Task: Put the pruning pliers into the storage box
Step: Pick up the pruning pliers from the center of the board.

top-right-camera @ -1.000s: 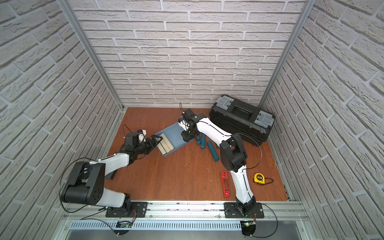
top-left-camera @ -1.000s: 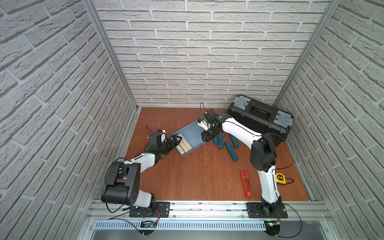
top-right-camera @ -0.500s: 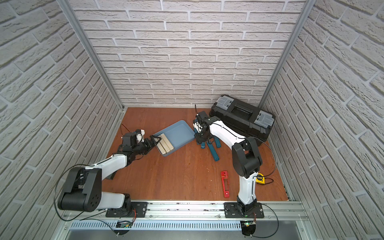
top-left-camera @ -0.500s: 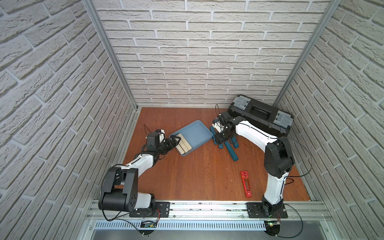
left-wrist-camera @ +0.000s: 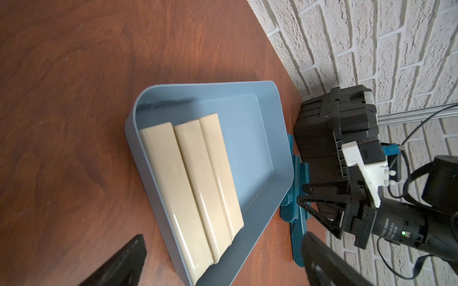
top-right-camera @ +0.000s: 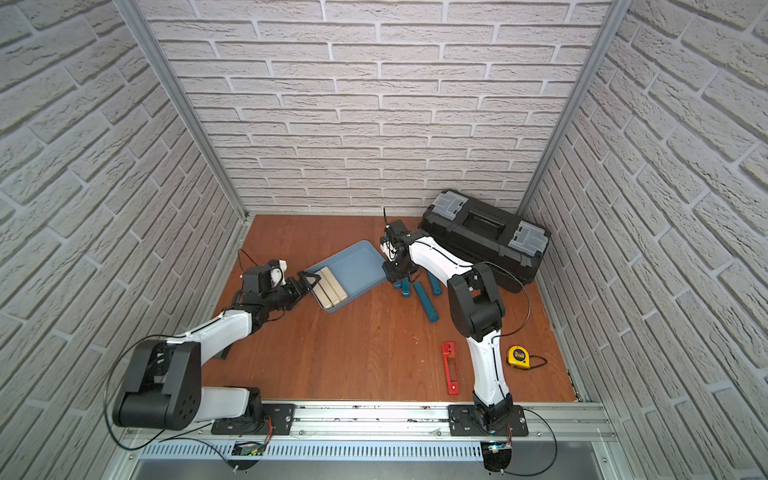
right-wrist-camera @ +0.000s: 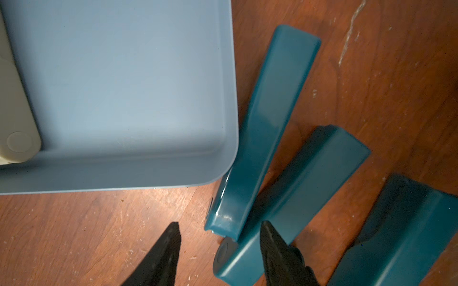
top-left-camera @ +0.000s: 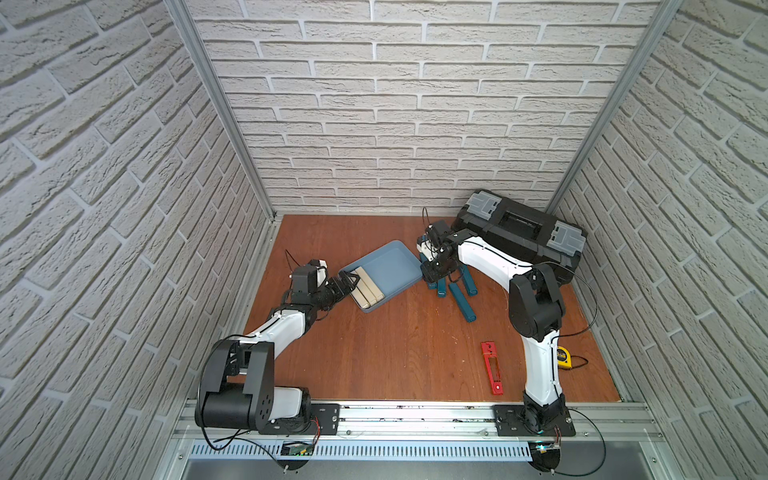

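The blue tray (top-left-camera: pixel 395 266) sat mid-table, my left gripper (top-left-camera: pixel 352 281) wide open at one end, my right gripper (right-wrist-camera: pixel 220 225) half-parted and empty over teal bars (right-wrist-camera: pixel 262 128) at the other. The red pliers (top-left-camera: pixel 492 368) lay well apart from both, near the base of my right arm (top-left-camera: pixel 540 370), lengthwise toward me.

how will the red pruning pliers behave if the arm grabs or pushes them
Likely stiff: the pruning pliers look like a straight, flat red bar. Lying flat on the table, they should not roll, though they may slide if pushed. Being thin, they may be awkward to pinch.
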{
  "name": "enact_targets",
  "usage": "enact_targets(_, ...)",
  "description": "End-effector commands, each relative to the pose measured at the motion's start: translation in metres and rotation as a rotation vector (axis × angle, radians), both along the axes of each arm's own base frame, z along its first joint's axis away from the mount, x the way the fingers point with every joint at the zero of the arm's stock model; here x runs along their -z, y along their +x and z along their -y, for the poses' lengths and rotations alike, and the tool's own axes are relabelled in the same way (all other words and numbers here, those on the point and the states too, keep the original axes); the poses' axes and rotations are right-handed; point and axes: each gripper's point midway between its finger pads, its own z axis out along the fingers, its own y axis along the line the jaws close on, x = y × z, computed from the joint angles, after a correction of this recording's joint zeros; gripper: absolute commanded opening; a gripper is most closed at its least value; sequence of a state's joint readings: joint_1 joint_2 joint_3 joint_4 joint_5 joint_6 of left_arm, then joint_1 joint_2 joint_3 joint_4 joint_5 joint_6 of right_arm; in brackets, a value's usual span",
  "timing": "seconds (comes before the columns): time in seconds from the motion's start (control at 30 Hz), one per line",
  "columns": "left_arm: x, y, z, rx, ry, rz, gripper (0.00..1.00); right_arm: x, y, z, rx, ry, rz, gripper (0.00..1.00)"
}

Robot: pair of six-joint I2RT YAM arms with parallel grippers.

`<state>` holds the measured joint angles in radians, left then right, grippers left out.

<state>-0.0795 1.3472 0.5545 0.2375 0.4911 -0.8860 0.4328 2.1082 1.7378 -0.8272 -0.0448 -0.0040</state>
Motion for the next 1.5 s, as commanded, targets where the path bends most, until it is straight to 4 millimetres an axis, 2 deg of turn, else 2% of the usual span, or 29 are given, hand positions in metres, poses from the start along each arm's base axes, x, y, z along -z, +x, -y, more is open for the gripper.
enact_targets(0.0, -0.001, 0.006, -0.002, -0.005, 0.004, 0.020, 0.98, -0.004, 0.008, -0.004, -0.003, 0.002, 0.019, 0.54)
enact_targets(0.2, 0.003, 0.008, -0.002, -0.004, -0.001, 0.012, 0.98, 0.004, 0.013, -0.005, -0.006, -0.013, 0.007, 0.54)
enact_targets(0.27, 0.004, 0.008, -0.001, -0.005, -0.002, 0.008, 0.98, 0.006, 0.015, -0.006, -0.008, -0.013, 0.000, 0.51)
enact_targets(0.7, 0.009, 0.012, 0.000, -0.009, -0.017, -0.002, 0.98, 0.019, 0.011, 0.003, 0.003, -0.027, -0.031, 0.47)
enact_targets(1.03, 0.008, 0.012, 0.000, -0.009, -0.021, -0.001, 0.98, 0.027, 0.015, 0.007, 0.013, -0.037, -0.050, 0.47)
enact_targets(1.47, 0.005, 0.011, 0.000, -0.005, -0.013, 0.008, 0.98, 0.043, 0.008, 0.008, 0.021, -0.043, -0.113, 0.44)
